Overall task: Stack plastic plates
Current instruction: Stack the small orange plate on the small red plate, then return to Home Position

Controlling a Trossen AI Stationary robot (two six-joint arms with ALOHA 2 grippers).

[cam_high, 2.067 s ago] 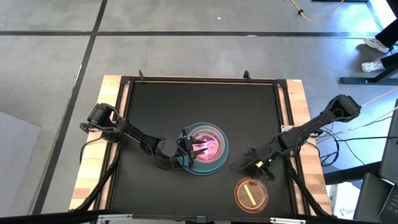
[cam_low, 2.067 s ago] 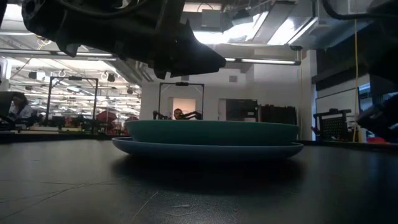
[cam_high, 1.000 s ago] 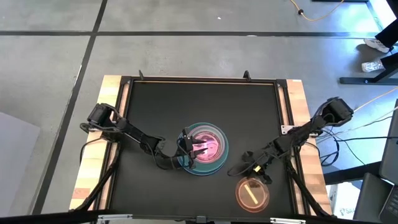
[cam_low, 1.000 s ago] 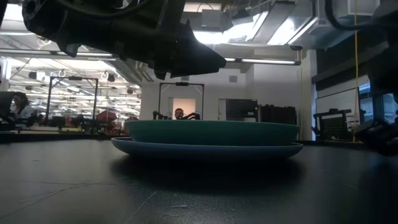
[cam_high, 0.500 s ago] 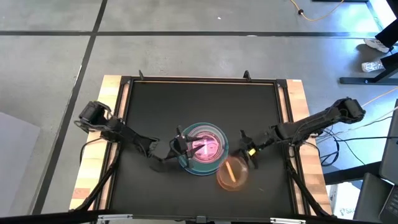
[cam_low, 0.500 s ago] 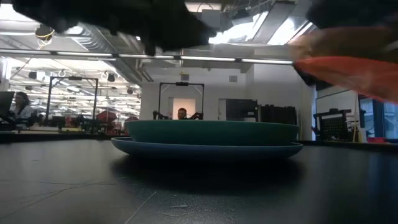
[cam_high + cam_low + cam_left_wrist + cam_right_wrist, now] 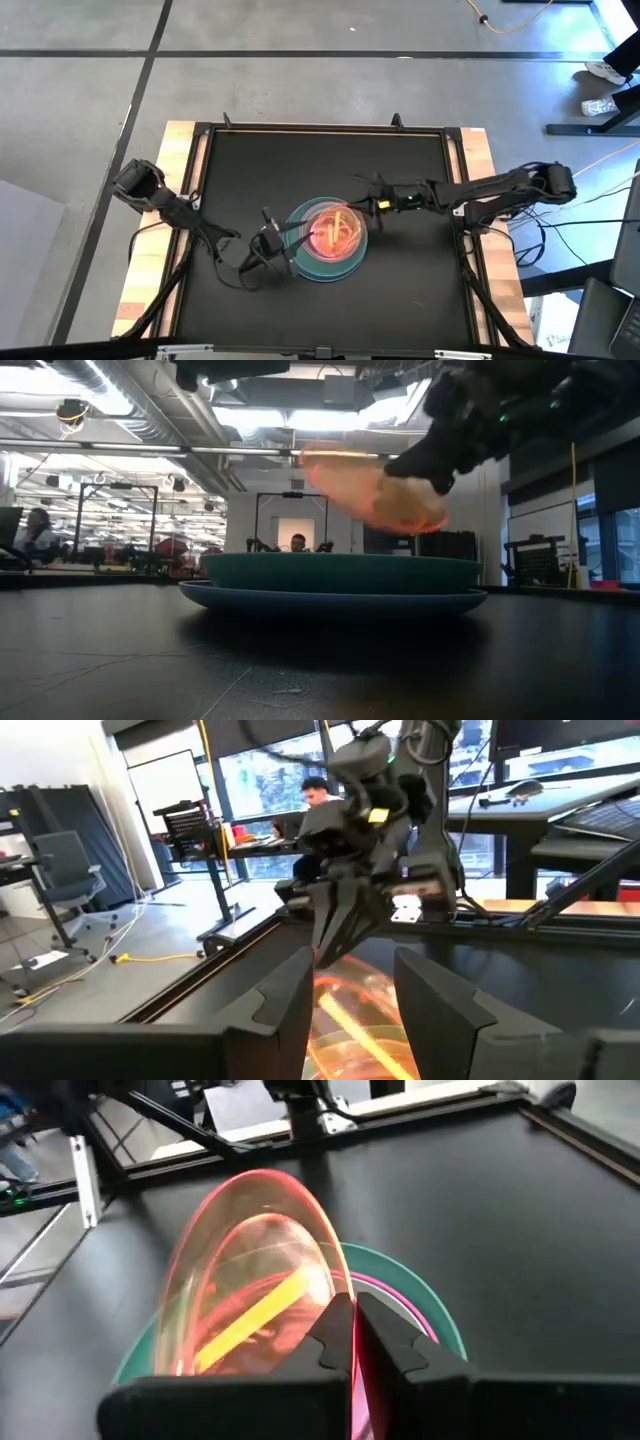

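Note:
A stack of plastic plates stands mid-table: a blue-grey plate (image 7: 330,600) at the bottom, a teal one (image 7: 340,572) on it, and a pink one (image 7: 396,1302) inside that. A translucent orange dish (image 7: 335,232) with a yellow centre stripe hangs tilted above the stack, with my right gripper (image 7: 360,207) shut on it. My left gripper (image 7: 288,243) stands part open with its fingertips above the stack's left part, pointing at the dish and touching nothing. My right gripper pinches the orange dish's rim (image 7: 343,1298) between its two fingers, on the side toward the table's far right. The fingers reach in from the table's right. The dish (image 7: 375,490) is tilted and held clear above the teal plate.
The black table top (image 7: 250,170) is framed by wooden side rails (image 7: 485,170). People sit at desks in the room beyond the table (image 7: 292,543).
My right gripper has lifted the orange dish off the table near the right front and carried it up and to the left, over the stack, tipping it. My left gripper has drawn back a little toward the table's left.

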